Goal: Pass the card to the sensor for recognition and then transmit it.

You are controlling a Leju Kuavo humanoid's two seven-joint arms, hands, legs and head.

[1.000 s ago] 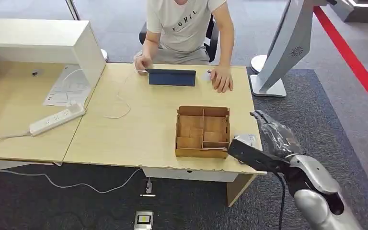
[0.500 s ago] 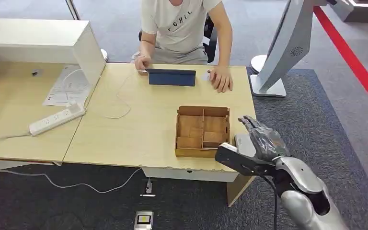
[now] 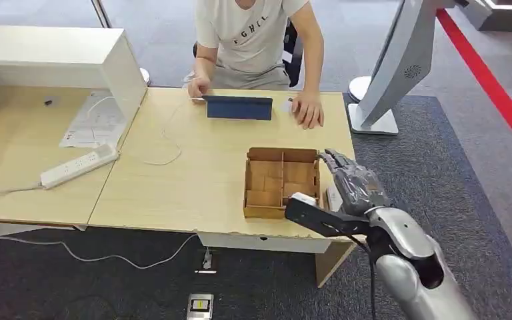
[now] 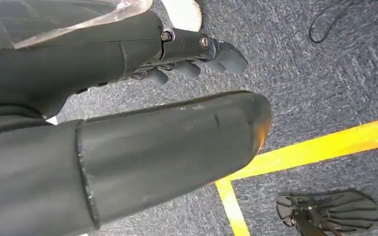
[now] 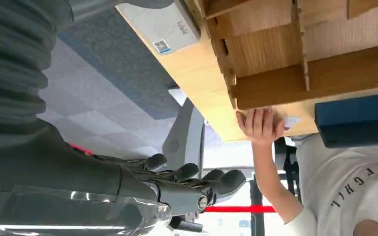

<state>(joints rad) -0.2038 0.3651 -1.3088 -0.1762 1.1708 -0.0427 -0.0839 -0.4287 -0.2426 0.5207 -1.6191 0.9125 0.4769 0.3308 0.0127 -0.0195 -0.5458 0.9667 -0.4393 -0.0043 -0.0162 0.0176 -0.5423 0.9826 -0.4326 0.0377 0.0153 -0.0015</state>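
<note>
Sensor [image 5: 163, 28] on the table edge, beside the wooden divided box [image 3: 282, 182].
Right hand [image 3: 348, 185] hovers above it, fingers apart, holding nothing; box compartments look bare.

The robot's right arm [image 3: 413, 267] is smooth silver with a black joint and a thin black cable hanging off it. The right hand [image 3: 347, 193] is dark grey under crinkly clear plastic film. The left hand [image 4: 128, 123] has matte dark fingers with small silver screws.
</note>
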